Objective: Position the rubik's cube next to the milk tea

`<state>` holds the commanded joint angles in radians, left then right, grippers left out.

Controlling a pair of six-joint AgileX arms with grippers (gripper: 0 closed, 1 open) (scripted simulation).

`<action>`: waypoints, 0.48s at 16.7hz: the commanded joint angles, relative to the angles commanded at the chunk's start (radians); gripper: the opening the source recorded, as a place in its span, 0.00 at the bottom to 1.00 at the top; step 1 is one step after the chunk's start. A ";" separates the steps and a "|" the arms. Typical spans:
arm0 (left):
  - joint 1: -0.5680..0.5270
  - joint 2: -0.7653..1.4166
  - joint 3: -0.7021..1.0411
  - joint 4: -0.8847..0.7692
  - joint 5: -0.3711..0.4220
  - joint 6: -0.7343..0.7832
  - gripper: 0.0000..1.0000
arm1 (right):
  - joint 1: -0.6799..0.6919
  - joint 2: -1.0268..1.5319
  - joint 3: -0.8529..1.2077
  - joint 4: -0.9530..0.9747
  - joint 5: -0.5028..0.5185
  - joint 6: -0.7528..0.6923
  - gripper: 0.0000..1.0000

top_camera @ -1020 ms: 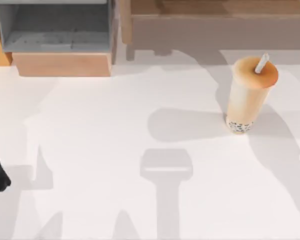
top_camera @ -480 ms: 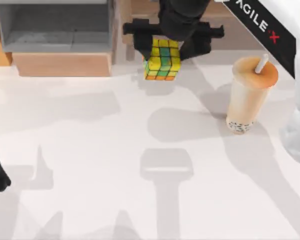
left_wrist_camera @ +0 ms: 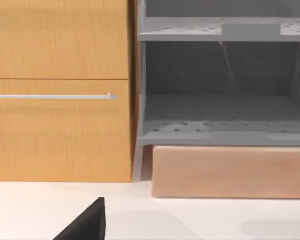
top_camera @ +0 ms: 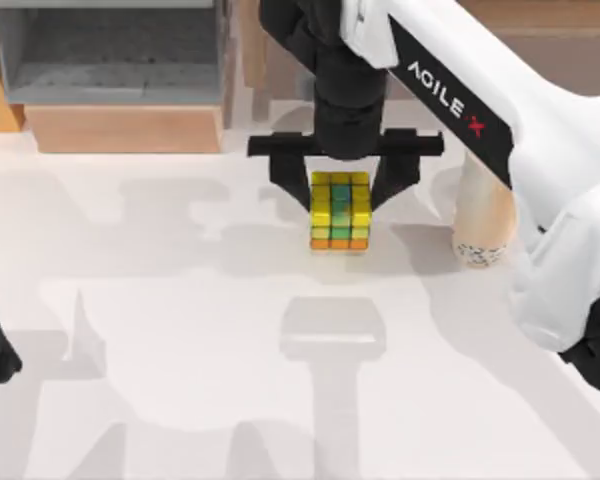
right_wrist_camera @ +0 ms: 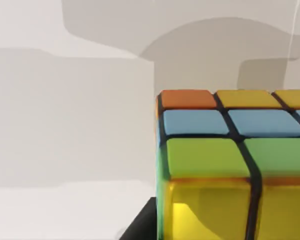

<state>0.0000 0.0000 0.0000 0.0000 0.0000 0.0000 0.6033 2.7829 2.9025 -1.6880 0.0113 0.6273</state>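
Overhead, right gripper (top_camera: 341, 192) around rubik's cube (top_camera: 340, 212), arm overlapping milk tea (top_camera: 478, 222)

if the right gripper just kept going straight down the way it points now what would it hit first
Likely the white table. The right gripper points down, holding the rubik's cube, so the cube would touch first; its height above the table is unclear. The milk tea stands aside.

You are looking at an evenly bright, rendered scene with no glare on the white table (top_camera: 180, 300). Soft grey shadows lie across it: a broad one under the rubik's cube (top_camera: 340, 211), a paddle-shaped one just below that, and fainter streaks further left of the cube. In the right wrist view the cube's (right_wrist_camera: 230, 165) near yellow face shows a mild sheen. The grey shelf unit (left_wrist_camera: 220, 85) sits dimmer inside.
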 joint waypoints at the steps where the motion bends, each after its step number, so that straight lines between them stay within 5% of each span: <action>1: 0.000 0.000 0.000 0.000 0.000 0.000 1.00 | 0.000 0.000 0.000 0.000 0.000 0.000 0.00; 8: 0.000 0.000 0.000 0.000 0.000 0.000 1.00 | 0.001 0.010 0.020 -0.002 -0.003 0.001 0.00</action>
<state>0.0000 0.0000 0.0000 0.0000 0.0000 0.0000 0.6043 2.7926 2.9226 -1.6903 0.0085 0.6280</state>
